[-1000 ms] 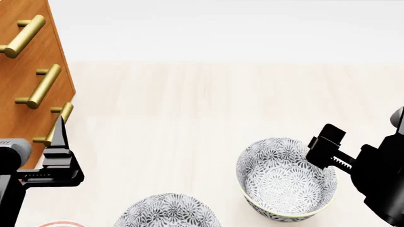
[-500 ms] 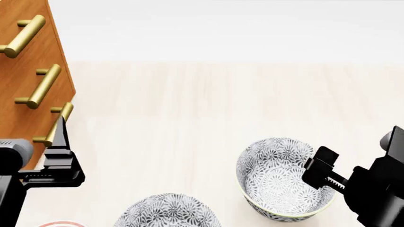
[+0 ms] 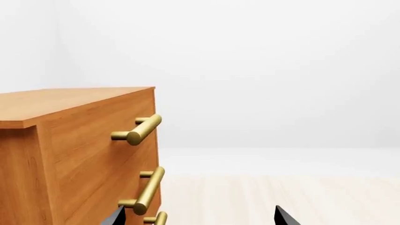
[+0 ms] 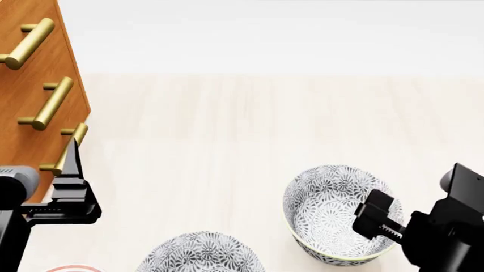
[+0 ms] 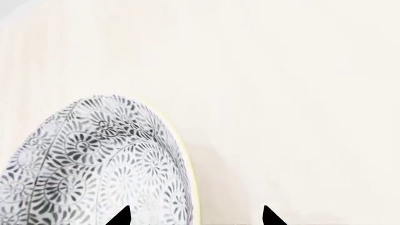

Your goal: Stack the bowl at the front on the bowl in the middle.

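The bowl at the front (image 4: pixel 332 212), grey-patterned with a pale green rim, stands upright on the light table. My right gripper (image 4: pixel 376 220) is open at its right side. In the right wrist view the bowl's rim (image 5: pixel 187 187) runs between the two fingertips of the right gripper (image 5: pixel 194 218), one inside the bowl and one outside. The bowl in the middle (image 4: pixel 200 253), same pattern, is cut off by the head view's lower edge. My left gripper (image 4: pixel 73 173) is open and holds nothing, beside the drawer unit; its tips show in the left wrist view (image 3: pixel 196 218).
A wooden drawer unit (image 4: pixel 30 85) with brass bar handles (image 3: pixel 138 131) stands at the left, close to the left gripper. A pink rim (image 4: pixel 72 267) peeks in at the bottom left. A white wall (image 4: pixel 264 34) closes the table at the back.
The right gripper has come down and to the left, from beside the front bowl's upper right rim to over its right rim. The left arm and both bowls stayed still.
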### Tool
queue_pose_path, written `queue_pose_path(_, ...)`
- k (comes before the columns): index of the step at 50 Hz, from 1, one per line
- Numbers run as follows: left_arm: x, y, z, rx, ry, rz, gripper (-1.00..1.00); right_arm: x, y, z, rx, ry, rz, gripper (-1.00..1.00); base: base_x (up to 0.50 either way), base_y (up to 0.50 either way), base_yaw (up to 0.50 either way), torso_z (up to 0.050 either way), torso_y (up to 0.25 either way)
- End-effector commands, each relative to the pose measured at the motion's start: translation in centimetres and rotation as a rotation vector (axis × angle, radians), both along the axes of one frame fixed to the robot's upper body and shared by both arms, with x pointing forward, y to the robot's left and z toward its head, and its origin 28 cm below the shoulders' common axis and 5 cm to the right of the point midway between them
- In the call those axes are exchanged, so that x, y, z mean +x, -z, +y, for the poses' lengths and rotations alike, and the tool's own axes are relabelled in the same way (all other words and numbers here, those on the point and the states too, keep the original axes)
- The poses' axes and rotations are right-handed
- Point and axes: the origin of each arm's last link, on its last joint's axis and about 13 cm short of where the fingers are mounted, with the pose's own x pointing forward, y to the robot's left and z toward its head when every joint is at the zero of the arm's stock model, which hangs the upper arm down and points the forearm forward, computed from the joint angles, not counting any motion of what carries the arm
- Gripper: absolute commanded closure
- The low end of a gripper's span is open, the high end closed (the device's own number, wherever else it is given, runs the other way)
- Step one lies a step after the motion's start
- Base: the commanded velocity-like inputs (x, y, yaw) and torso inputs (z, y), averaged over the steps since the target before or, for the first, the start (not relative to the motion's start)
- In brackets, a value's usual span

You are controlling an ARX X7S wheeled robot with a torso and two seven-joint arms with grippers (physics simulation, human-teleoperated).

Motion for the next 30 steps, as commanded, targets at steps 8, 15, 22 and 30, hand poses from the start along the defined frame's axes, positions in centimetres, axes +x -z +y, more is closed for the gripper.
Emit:
queue_pose_path(8, -0.10, 0.10, -0.13, 0.005, 0.000, 0.001, -1.00, 0.02, 0.83, -0.02, 0.007, -0.015, 0.018, -1.00, 0.00, 0.00, 0.00, 0.000, 0.000)
queue_pose_path(15, 0.07, 0.32, -0.20, 0.007, -0.001, 0.005, -1.00, 0.28, 1.16, -0.06, -0.004, 0.002, 0.023, 1.00, 0.00, 0.00, 0.00, 0.000, 0.000)
queue_pose_path(22, 0.13, 0.46, -0.23, 0.011, 0.002, 0.007, -1.00, 0.25, 1.07, 0.02, -0.005, 0.004, 0.023, 1.00, 0.00, 0.00, 0.00, 0.000, 0.000)
queue_pose_path(30, 0.19, 0.42, -0.30, 0.011, 0.003, 0.006, -1.00, 0.33, 0.80, 0.02, -0.007, 0.006, 0.021, 1.00, 0.00, 0.00, 0.00, 0.000, 0.000)
